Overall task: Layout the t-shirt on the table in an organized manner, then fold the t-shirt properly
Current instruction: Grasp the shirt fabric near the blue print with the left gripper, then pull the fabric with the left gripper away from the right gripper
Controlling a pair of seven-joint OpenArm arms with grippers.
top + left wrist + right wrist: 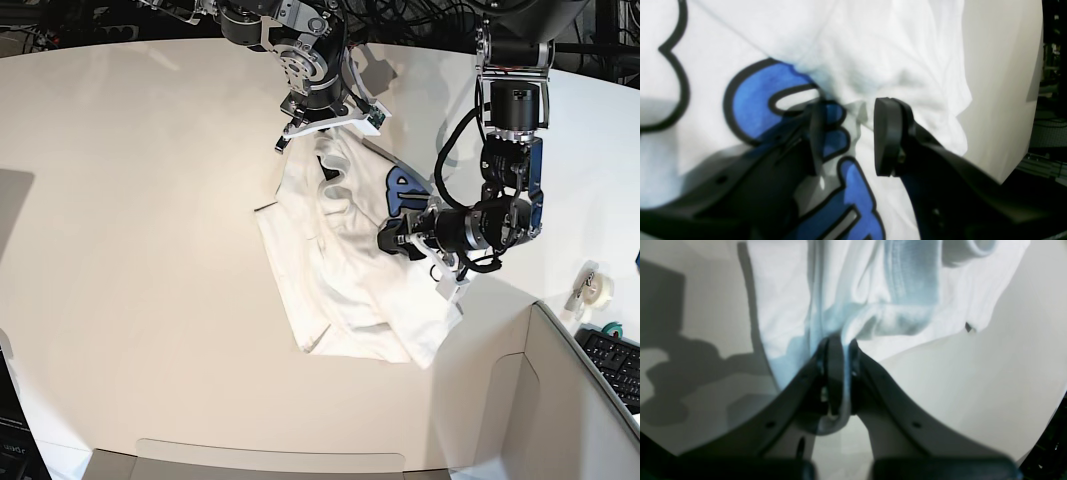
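The white t-shirt [340, 270] lies crumpled on the off-white table [130, 250], with part of its blue print [400, 190] showing. My right gripper [322, 138] is shut on a bunched edge of the shirt [873, 306] at its far end; in the right wrist view the gripper [840, 346] pinches white fabric between its closed jaws. My left gripper [392, 238] is at the shirt's right side. In the left wrist view it [850, 133] is open, jaws apart just over the blue lettering [753, 100], with a ridge of white cloth [853, 73] beyond the fingertips.
A grey box corner [560, 400] stands at the front right. A tape roll [597, 288] and a keyboard [615, 360] lie beyond it. The table stretches on well to the right of the left gripper.
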